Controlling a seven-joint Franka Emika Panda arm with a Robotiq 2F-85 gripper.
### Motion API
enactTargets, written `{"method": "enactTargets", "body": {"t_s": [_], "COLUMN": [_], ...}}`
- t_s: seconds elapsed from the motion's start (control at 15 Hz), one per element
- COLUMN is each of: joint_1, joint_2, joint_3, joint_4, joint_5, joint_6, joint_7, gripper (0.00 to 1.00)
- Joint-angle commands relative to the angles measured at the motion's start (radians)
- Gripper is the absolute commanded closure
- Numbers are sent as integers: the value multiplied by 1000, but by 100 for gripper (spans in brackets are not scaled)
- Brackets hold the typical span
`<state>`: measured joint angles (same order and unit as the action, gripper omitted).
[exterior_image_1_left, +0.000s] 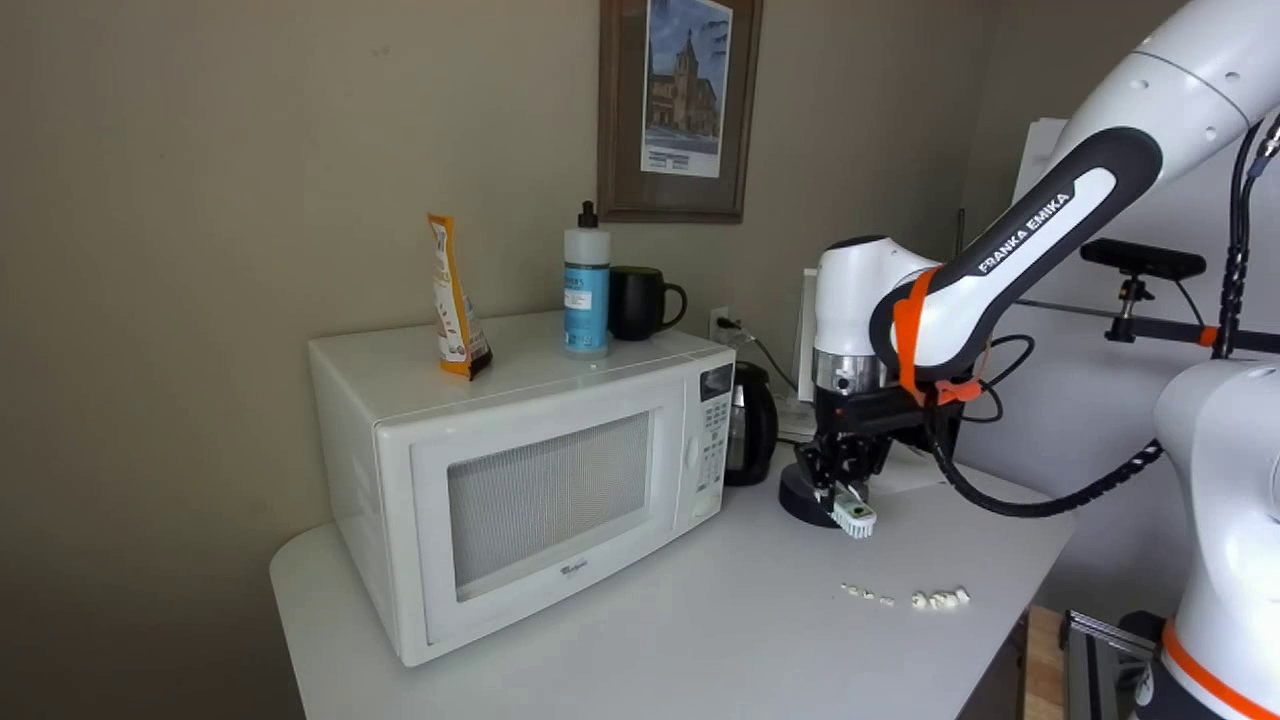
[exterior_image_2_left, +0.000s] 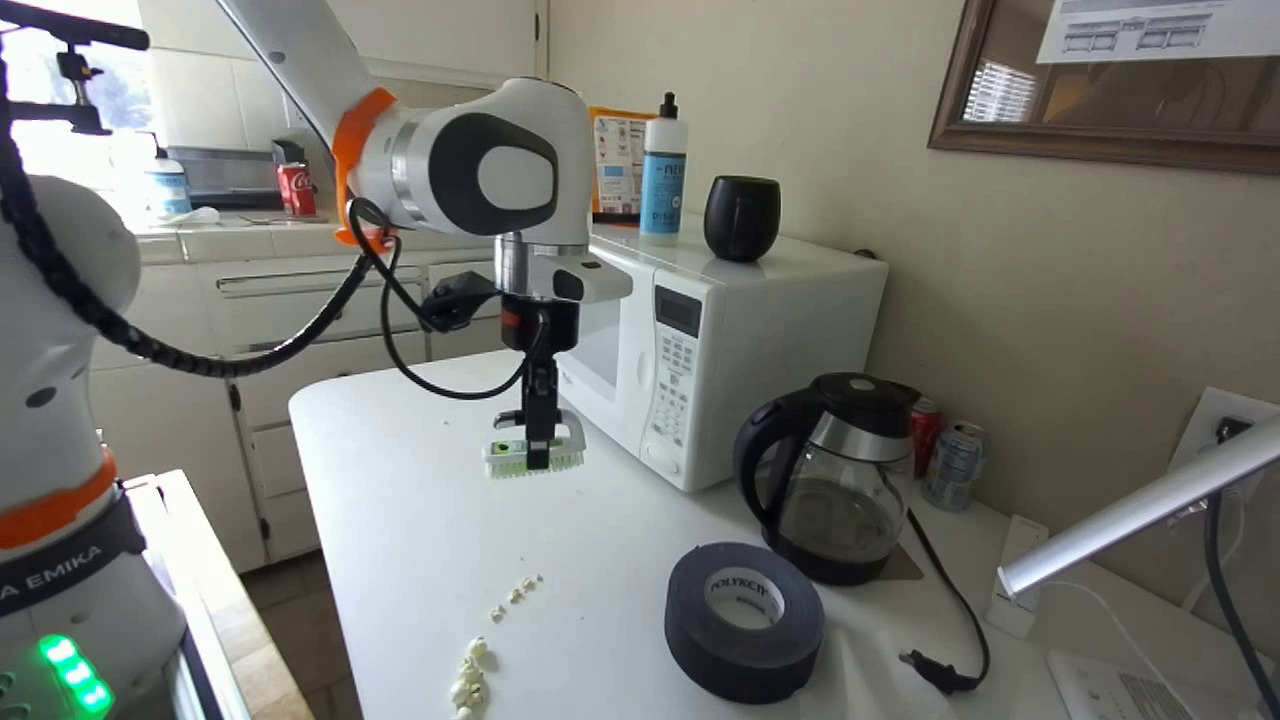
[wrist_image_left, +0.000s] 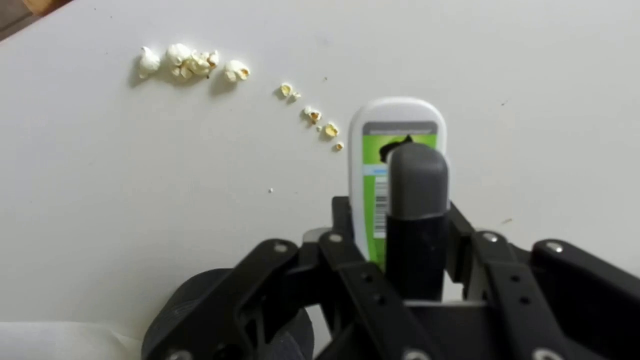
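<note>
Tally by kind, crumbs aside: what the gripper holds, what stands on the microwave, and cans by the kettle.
Scrub brush, in the gripper: 1
Dish soap bottle, on the microwave: 1
Black mug, same place: 1
Orange pouch, same place: 1
Drink cans, by the kettle: 2
Total: 6

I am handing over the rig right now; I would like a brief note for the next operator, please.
Gripper: closed on the white scrub brush, bristles down.
Popcorn pieces: in a broken line on the white tabletop, apart from the brush.
Dark tape roll: flat on the same tabletop.
Done: brush gripped and off the tabletop.
Left, it seems: popcorn not yet cleared, brush not yet released.
</note>
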<state>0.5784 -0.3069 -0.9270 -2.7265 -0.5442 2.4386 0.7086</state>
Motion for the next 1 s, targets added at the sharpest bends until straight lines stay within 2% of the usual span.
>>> {"method": "enactTargets", "body": {"t_s": [0.0, 0.07, 0.13, 0.27, 0.33, 0.47, 0.67, 0.93], "joint_1": [-78, -245, -88, -201, -220, -238, -269, -314], "joint_2": [101, 177, 92, 143, 160, 150, 161, 212], "joint_3": [58, 239, 79, 190, 213, 197, 162, 76], "joint_4": [-36, -59, -22, -47, -49, -42, -25, -20], "joint_5": [-47, 26, -8, 1, 3, 41, 28, 46], "joint_6": [39, 65, 14, 35, 41, 80, 63, 74], "joint_7": [198, 198, 137, 172, 179, 266, 360, 425], "gripper": [82, 82, 57, 57, 82, 82, 82, 82]}}
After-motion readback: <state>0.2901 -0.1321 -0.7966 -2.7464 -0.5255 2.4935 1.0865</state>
